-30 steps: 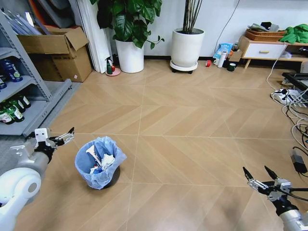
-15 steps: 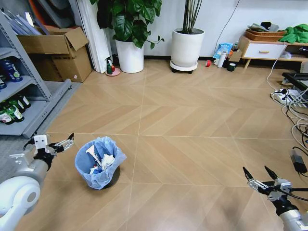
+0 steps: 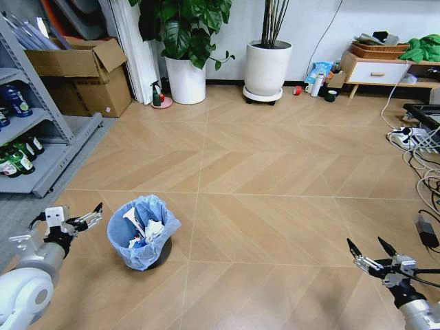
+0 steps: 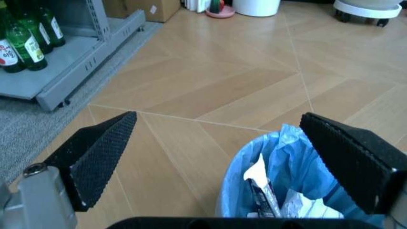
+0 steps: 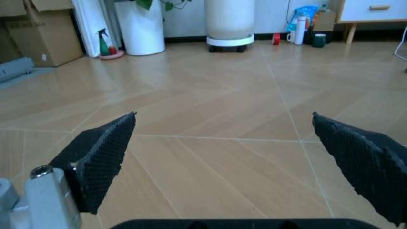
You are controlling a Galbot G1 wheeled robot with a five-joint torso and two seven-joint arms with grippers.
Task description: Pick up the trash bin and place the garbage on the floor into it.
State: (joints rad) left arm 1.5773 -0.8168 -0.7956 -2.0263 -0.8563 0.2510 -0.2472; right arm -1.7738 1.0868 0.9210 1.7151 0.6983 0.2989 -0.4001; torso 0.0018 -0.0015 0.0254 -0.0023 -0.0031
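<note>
The trash bin, a small dark bin lined with a crinkled light-blue bag, stands upright on the tan chevron floor at my lower left. Garbage lies inside it: a white stick wrapper, crumpled paper and a bluish scrap. My left gripper hovers open just left of the bin's rim, not touching it. In the left wrist view the bin and its garbage sit just beyond the open left gripper. My right gripper hangs open over bare floor at the lower right, its fingers spread in the right wrist view.
A metal shelf with green bottles stands on grey carpet at the left, cardboard boxes behind it. Two white plant pots and a green spray bottle line the back wall. Cables and a power strip lie right.
My left gripper has drawn back toward me and lower, staying open beside the bin. The bin, its contents and the right arm have not moved.
</note>
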